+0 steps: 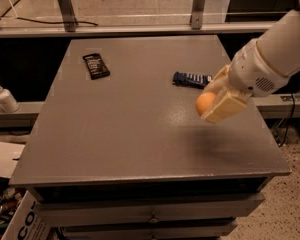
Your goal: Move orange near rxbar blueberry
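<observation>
The gripper [211, 105], with blocky cream fingers [227, 107], is clamped on the round, matte orange [205, 103] and holds it off the smooth grey table [125, 134]. Just beyond the jaws lies the flat, dark blue rxbar [191, 79]. A black bar [96, 65] lies well left. A pump bottle [4, 98] stands on a ledge beyond the table's left edge.

Dim scene; the end effector [215, 97] (hovering right) shadows the table [130, 134].

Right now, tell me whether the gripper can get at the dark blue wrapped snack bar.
Probably yes: the gripper, clasping the round orange fruit, hangs just beside the dark blue wrapped bar; nothing lies between them.
</observation>
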`<state>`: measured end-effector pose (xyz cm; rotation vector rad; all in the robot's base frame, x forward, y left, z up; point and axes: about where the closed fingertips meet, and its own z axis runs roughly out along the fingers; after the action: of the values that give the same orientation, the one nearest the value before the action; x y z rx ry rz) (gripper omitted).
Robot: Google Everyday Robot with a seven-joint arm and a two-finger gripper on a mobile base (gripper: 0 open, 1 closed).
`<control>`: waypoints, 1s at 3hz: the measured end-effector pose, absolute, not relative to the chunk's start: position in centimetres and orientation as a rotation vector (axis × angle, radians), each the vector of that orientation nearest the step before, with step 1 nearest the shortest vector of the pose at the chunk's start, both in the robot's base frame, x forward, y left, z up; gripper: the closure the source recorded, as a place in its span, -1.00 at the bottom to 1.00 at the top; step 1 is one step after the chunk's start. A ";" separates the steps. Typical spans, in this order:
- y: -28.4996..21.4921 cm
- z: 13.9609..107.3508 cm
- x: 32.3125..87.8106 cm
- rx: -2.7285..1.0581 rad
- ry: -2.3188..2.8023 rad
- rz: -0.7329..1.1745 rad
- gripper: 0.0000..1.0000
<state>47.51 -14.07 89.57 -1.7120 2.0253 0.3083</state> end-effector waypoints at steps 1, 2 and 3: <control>-14.0 91.4 48.3 -1.697 1.995 0.281 1.00; -14.0 91.4 48.3 -1.698 1.994 0.281 1.00; -14.5 90.9 48.1 -1.686 2.004 0.258 1.00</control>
<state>48.05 -14.52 90.87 -1.6861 2.0039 0.2584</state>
